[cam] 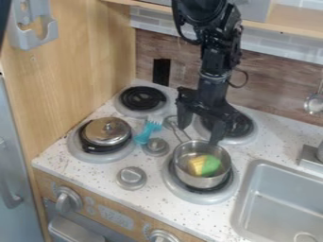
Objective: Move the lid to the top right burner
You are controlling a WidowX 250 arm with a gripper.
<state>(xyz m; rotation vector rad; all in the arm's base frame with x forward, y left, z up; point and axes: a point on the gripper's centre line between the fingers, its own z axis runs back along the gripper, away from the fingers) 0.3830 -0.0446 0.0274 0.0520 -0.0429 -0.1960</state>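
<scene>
Worktop [154,198], speckled white. Lid [107,132]: on burner [79,150] near left edge. End effector [199,135]: spread wide, empty, near pot [202,178]. Handling: centre over knob [108,126], pinch squarely, lift level, pass above pot, lower onto rear-edge right burner [242,126].

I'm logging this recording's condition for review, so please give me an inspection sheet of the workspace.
Surface: speckled white countertop, with four burners and round knobs on it.
Job's things: silver lid on the front left burner, not yet on the top right burner.
Clutter: metal pot on the front right burner, a yellow and green item inside; blue fork-like utensil between the left burners and the pot.
Gripper: above the stove's right side, fingers apart, nothing seen held.
Cables: black loops beside the arm; snagging: nothing seen.
Surroundings: sink at right, wooden side panel at left.
</scene>
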